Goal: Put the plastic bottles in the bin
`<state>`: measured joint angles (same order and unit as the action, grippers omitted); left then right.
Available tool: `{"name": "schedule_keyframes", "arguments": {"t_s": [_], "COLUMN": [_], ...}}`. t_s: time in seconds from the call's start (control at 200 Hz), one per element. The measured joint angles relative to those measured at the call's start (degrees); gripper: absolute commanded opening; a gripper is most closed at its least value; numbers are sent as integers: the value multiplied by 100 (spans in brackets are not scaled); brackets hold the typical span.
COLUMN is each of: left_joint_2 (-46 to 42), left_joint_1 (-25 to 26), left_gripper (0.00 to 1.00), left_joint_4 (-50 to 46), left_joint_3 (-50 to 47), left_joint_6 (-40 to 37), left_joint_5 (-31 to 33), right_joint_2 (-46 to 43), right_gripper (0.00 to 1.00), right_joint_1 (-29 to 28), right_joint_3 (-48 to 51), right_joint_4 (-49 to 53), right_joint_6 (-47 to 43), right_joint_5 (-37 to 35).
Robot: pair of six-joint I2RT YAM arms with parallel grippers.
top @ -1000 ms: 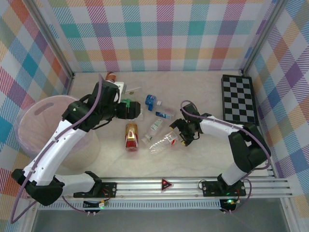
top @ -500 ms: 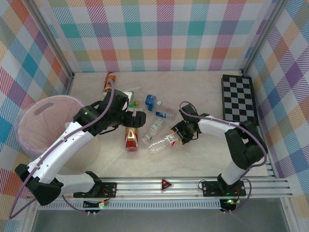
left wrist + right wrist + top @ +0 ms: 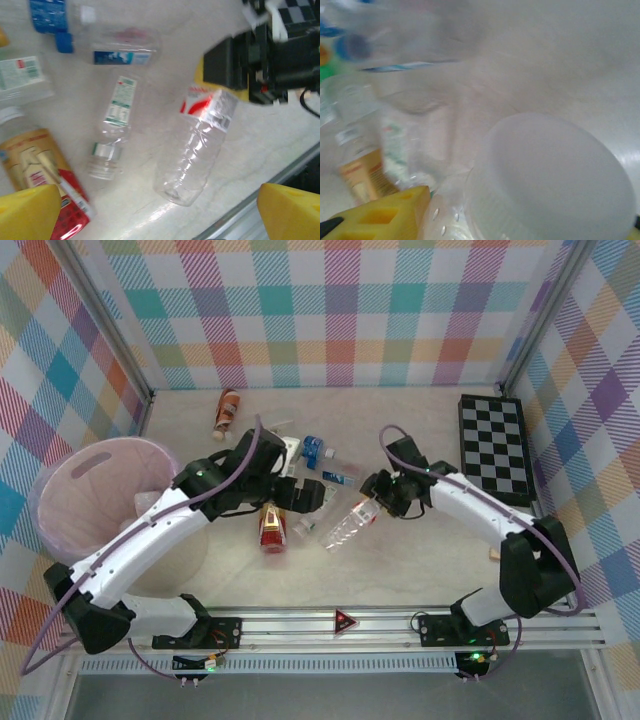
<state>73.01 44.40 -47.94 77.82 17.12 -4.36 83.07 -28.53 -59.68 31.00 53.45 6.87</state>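
Observation:
My right gripper is shut on the cap end of a clear bottle with a red-and-white label, held tilted just above the table. In the right wrist view its white cap sits close beside a yellow finger. My left gripper hangs open over the bottle cluster, nothing between its yellow fingertips. Below it lie the held clear bottle, a small green-labelled bottle, a blue-labelled bottle and a gold-and-red bottle. The pink bin stands at the left.
A brown-orange bottle lies near the back wall. A blue-capped bottle lies behind the cluster. The black-and-white checkerboard lies at the right. Metal rails run along the near edge.
My right gripper has closed on the clear bottle's cap end and drawn it back and up. My left arm has swung right, away from the bin, over the bottle cluster.

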Motion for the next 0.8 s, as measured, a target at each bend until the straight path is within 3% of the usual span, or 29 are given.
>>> {"name": "schedule_keyframes", "arguments": {"t_s": [0.28,0.7,0.8], "left_joint_2": [385,1119,1167], "left_joint_1": [133,321,328], "left_gripper": [100,100,82], "left_joint_4": [835,1543,1622], "left_joint_3": [-2,-13,-13], "left_joint_6": [90,310,350], "left_joint_5": [-680,-973,-973], "right_joint_2": [-378,-385,-385], "right_gripper": [46,49,48], "right_joint_1": [4,4,9], "right_joint_3": [-1067,-1204,-1204], "right_joint_4": [118,-192,-208], "right_joint_6": [-2000,-2402,-2420], "right_joint_5": [612,2050,2166]}}
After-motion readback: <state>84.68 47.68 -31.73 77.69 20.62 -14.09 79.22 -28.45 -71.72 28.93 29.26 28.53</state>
